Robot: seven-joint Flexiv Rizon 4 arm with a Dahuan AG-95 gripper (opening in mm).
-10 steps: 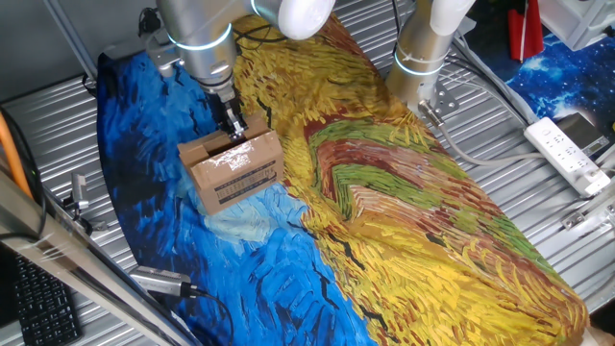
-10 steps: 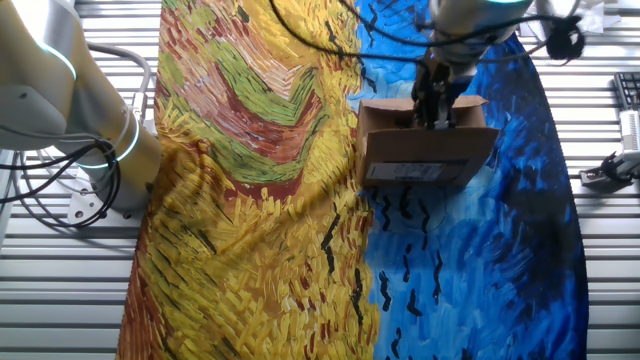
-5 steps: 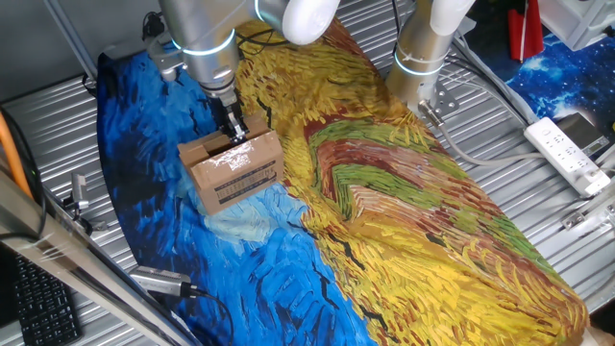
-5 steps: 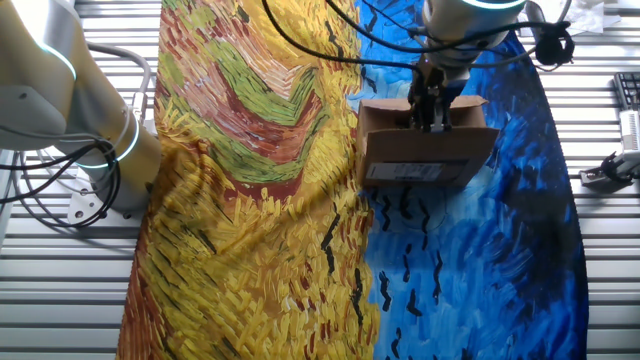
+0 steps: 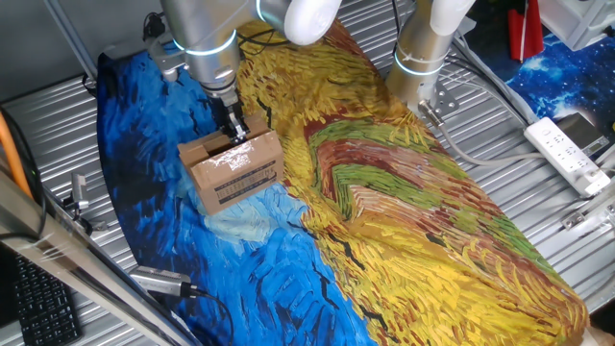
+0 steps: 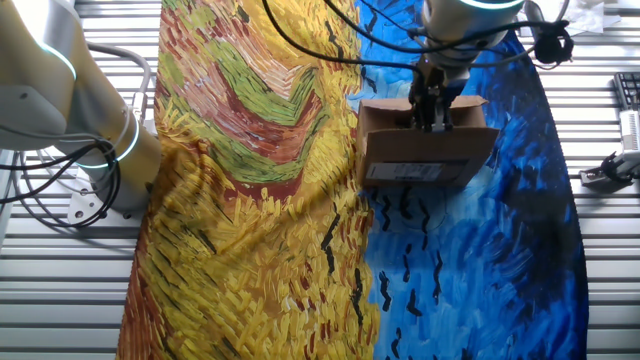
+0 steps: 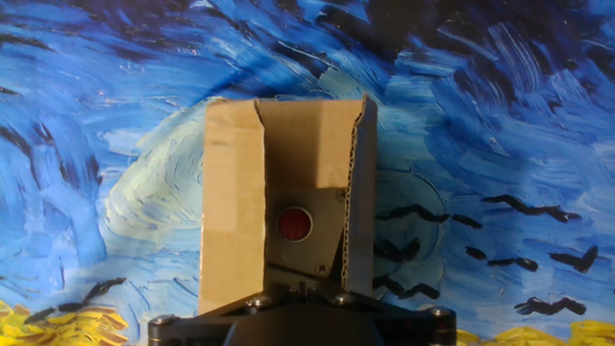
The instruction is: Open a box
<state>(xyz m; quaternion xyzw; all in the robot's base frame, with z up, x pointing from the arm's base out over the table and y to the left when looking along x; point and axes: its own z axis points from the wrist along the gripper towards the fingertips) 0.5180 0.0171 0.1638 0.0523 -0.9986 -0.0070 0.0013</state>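
Gripper (image 5: 233, 132) down at box (image 5: 233, 169) top; raised flaps (image 7: 233, 192) hem fingers; cloth (image 5: 404, 211) around box bare.

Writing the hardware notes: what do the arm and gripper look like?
Silver-grey cylindrical arm with a glowing cyan ring at the joint and a glossy white rounded link. Black cables trail from it. Small black two-finger gripper; its black mount with screw heads shows in the hand view.

Both fixed views are evenly and brightly lit from above, with soft shadows only. The box (image 5: 232, 169) throws a short, weak shadow on the painted cloth (image 5: 384, 221). The metal table (image 6: 90, 280) shines a little along its ridges. The hand view is sharp on the cloth (image 7: 500, 125), but dark in the upper part, and the gripper base at the bottom edge is slightly blurred
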